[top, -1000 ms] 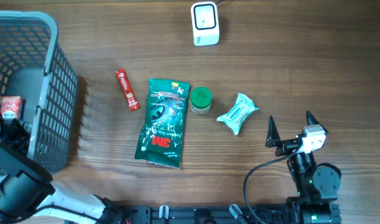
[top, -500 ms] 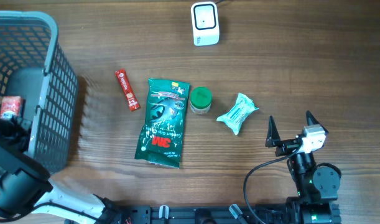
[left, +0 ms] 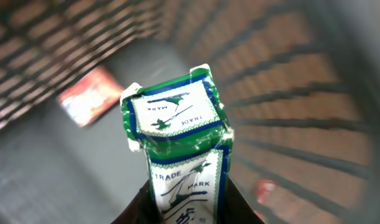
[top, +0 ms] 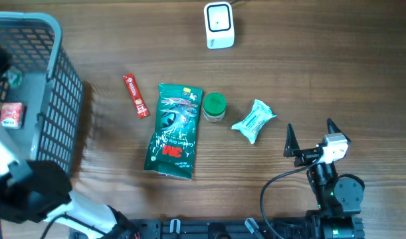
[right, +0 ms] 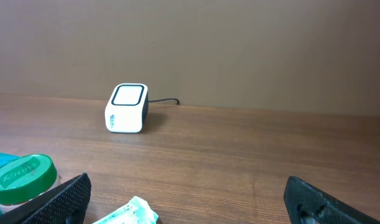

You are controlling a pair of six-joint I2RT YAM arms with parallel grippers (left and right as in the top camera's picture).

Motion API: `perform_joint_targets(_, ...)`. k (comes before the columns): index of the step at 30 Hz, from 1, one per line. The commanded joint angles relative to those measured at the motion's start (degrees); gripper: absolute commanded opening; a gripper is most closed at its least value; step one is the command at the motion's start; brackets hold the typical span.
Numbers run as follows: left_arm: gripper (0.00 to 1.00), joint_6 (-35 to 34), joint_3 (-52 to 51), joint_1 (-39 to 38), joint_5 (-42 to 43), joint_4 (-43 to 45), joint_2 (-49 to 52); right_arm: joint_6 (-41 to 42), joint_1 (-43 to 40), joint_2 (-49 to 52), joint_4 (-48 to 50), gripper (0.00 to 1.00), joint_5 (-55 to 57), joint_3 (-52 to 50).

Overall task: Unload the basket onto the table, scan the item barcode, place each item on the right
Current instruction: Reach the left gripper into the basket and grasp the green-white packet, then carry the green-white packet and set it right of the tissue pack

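One carton, green and white with a bird mark and "TRADE MARK" printed on it, stands up in the left claw, over the inside of the one grey basket at the left end of the desk. The left claw is clamped on the carton, a dark finger on each side of it. One red packet lies on the basket floor. One white scanner sits at the far edge of the desk. Out on the desk lie one red stick, one green bag, one green-lidded jar touching the bag's edge, and one pale packet near the jar. The right claw is spread wide, holding and touching nothing. The carton's lower end is cut off by the frame. From overhead the left claw is only a blur at the basket's left edge, and the carton is hard to make out there.
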Motion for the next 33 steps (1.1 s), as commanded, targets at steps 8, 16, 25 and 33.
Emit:
perform_joint_targets(8, 0.18, -1.99, 9.03, -38.82, 9.81, 6.49, -12.07, 0.74, -0.24, -0.33, 0.31, 1.0, 0.55, -0.07)
perform_joint_targets(16, 0.18, -2.03, 9.03, -65.46, 9.86, 13.6, 8.66, 0.72, -0.24, -0.31, 0.31, 1.0, 0.55, -0.07)
perform_joint_targets(25, 0.17, -3.82, 9.03, -80.26, 9.86, 24.24, 31.04, 0.74, -0.24, -0.31, 0.31, 1.0, 0.55, -0.07)
perform_joint_targets(33, 0.18, -9.16, 9.01, -87.34, 9.81, 26.25, 40.17, 0.74, -0.24, -0.31, 0.31, 1.0, 0.55, -0.07)
